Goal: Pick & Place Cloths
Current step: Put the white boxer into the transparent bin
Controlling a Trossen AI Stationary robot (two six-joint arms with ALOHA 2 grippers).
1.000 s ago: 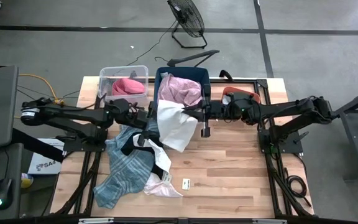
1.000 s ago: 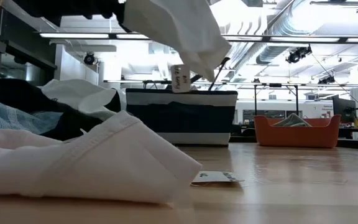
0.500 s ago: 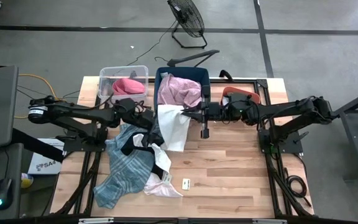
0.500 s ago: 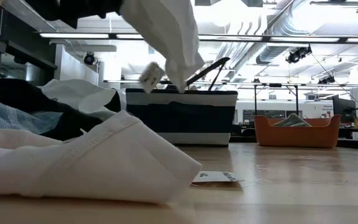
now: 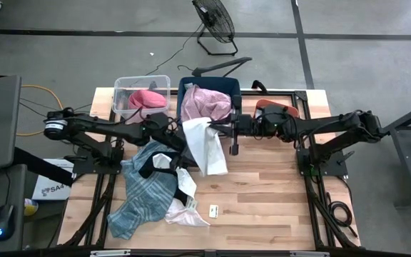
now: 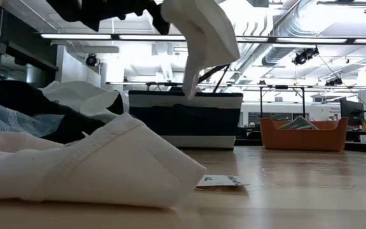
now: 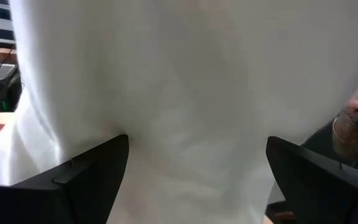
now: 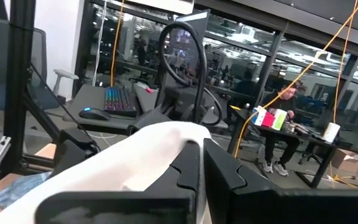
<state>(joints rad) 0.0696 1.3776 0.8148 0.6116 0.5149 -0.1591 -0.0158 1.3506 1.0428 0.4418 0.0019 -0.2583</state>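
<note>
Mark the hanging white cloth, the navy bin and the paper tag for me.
white cloth [image 5: 207, 146], high view, middle of the hanging panel.
navy bin [image 6: 184, 121], low view, front wall.
paper tag [image 5: 214, 210], high view, its centre.

Two dark jointed arms [image 5: 98, 128] — matte black jaws, perhaps plastic.

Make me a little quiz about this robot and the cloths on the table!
1. True or false: the white cloth hangs from the right gripper, whose jaws are shut on it.
2. What lies in the dark blue bin? A: a pink cloth. B: a shoe. C: a ball.
3. Fill in the gap: the left gripper, beside the white cloth, has its jaws ____.

Key: 1 true; 2 A; 3 open.
</note>
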